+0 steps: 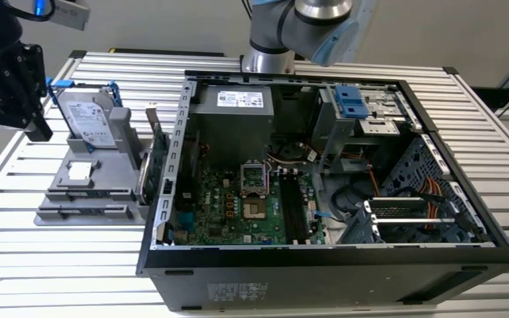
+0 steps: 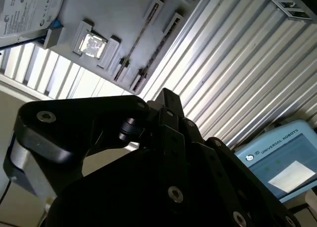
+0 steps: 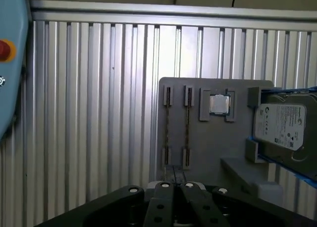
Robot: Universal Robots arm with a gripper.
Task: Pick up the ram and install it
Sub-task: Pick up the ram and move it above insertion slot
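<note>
Ribbed metal counter (image 1: 51, 265) carries an open computer case (image 1: 325, 278) and, at the exterior view's left, a gray holder (image 1: 87, 192) with a hard drive (image 1: 87, 119). From my remote seat I see the ram (image 3: 187, 125) standing on edge in a holder slot, untouched. My hand (image 3: 174, 180) hangs above the holder's edge, fingers pressed narrowly together, holding nothing.

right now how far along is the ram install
Nothing looks done yet. Two slim dark ram sticks appear to stand edge-on in the grey holder tray beside the open black computer case. The black gripper hovers near that tray, shut and empty. Left: picking up a stick and seating it in the long black slots on the green motherboard.
</note>
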